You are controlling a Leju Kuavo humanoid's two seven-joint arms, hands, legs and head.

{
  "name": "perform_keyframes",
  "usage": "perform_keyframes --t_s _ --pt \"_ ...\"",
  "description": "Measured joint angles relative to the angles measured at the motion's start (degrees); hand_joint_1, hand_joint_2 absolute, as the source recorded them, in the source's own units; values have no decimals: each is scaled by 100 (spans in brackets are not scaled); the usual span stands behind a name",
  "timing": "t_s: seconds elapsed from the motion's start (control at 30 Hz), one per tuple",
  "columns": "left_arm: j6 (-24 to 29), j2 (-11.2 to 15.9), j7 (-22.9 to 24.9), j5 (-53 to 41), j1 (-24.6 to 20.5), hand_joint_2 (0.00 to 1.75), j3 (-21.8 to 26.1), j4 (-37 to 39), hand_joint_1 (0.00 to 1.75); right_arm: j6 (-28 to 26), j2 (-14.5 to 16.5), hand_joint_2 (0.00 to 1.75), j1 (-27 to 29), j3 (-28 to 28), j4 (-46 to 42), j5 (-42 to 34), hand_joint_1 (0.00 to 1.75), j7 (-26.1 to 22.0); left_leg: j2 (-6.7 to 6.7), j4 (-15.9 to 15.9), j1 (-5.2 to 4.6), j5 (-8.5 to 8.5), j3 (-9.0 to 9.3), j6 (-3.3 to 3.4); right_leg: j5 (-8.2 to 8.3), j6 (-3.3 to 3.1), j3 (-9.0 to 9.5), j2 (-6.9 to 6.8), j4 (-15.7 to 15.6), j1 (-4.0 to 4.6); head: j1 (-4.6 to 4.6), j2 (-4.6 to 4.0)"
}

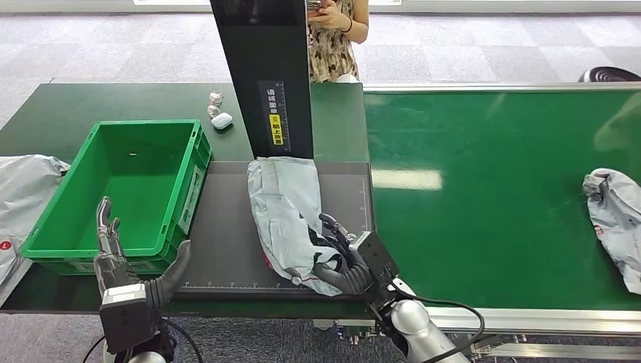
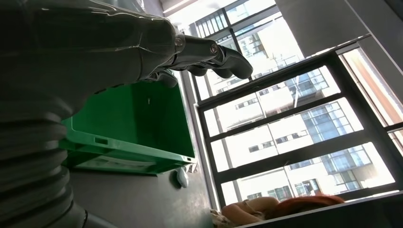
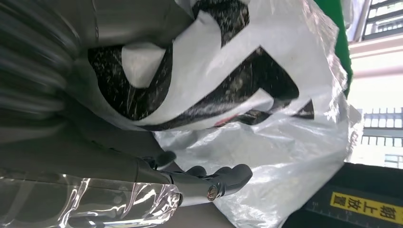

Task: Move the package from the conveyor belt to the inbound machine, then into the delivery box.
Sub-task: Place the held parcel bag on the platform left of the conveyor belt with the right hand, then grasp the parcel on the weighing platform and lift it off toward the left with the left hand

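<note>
The right hand (image 1: 344,257) is on the near end of the grey package (image 1: 287,215), thumb curled under its near edge and fingers (image 1: 332,224) lying over the top; the right wrist view shows the plastic bunched against the palm, though how firmly the hand has hold of it, if at all, I cannot tell. The package lies on the dark scanning plate of the inbound machine (image 1: 227,249), below its black upright column (image 1: 261,76), its long axis running near to far, leaning slightly left at the far end. The green delivery box (image 1: 53,234) stands just left of the plate, but the coming move draws this hand away to the right, leaving the package on the plate. The left hand (image 1: 113,246) hovers at the box's near wall, fingers straight and apart, holding nothing; it is nearer the box, yet the right hand is the one at the package. A second package (image 1: 616,219) waits at the far right of the conveyor belt (image 1: 484,227).
</note>
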Motion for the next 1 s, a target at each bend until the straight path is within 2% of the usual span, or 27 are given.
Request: perform_keyframes --t_s 0.43,0.87,1.0 --pt "-66 -29 -55 6 -11 175 0 -1 0 -160 -84 175 111 -141 -628 -407 0 -354 1 0 0 0 0 0 0 0 -3 1 0 0 0 0" --pt "-148 -89 -116 -93 5 175 0 -83 0 157 -9 175 1030 -1138 -1918 -1249 0 -427 -2 0 0 -3 -3 2 -1 1 -3 0 -1 0 0 0" --pt "-544 -91 139 -463 5 175 -21 -121 0 192 96 175 1244 -1457 -2311 -1351 0 -429 -1 0 0 -2 -2 2 -1 1 -3 -1 -1 0 0 0"
